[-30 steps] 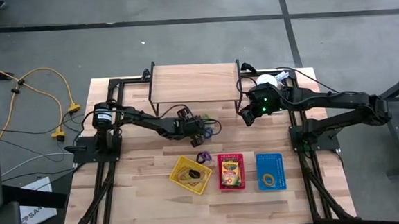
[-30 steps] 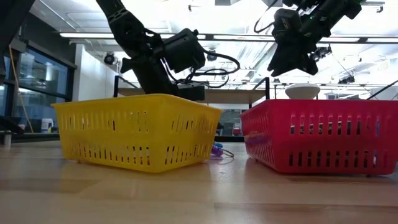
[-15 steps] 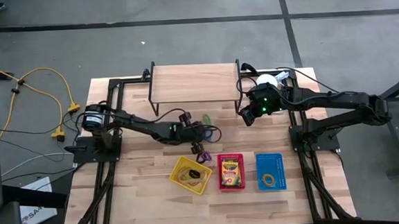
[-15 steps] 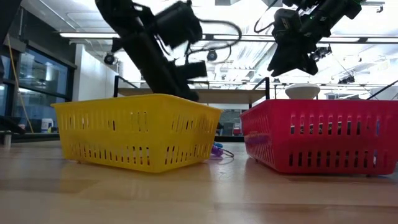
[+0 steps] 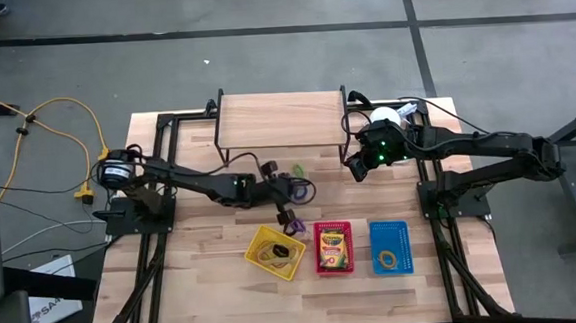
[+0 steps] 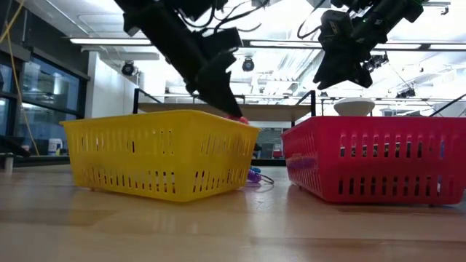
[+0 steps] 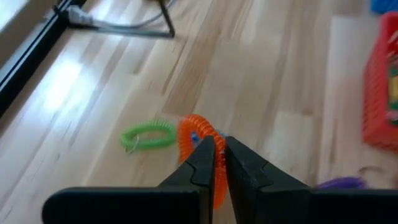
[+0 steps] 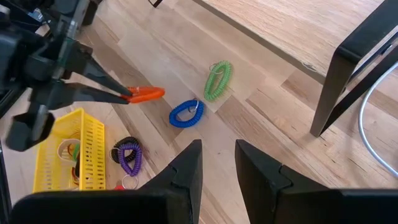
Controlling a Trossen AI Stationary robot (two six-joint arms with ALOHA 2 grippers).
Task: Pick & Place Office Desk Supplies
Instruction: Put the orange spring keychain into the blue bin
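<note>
My left gripper (image 5: pixel 288 195) is in the middle of the table, behind the yellow basket (image 5: pixel 275 250), shut on an orange coil ring (image 8: pixel 147 93). A blue coil ring (image 8: pixel 186 113) and a green coil ring (image 8: pixel 217 79) lie flat on the wood nearby. A purple coil ring (image 8: pixel 127 155) lies beside the yellow basket. The red basket (image 5: pixel 333 247) holds a crayon box, and the blue basket (image 5: pixel 389 245) holds a tan rubber band. My right gripper (image 8: pixel 217 163) hovers open, high over the table's far right part. My left gripper pinches the orange coil ring at one end of its loop (image 7: pixel 217 163) between its two fingertips (image 7: pixel 205 155). The fingers slant down from the table's left. The rest of the ring (image 7: pixel 198 132) sticks out past the tips and seems to be off the wood.
A wooden shelf riser (image 5: pixel 280 117) on black legs stands at the far edge. A white dome (image 5: pixel 390 115) sits on the far right. The yellow basket also holds rubber bands (image 8: pixel 68 152). Bare wood lies between the coil rings and the three baskets.
My left gripper has moved a little toward the near edge and the table's right. It has tipped its fingers downward and come higher behind the yellow basket. My right arm has kept still.
</note>
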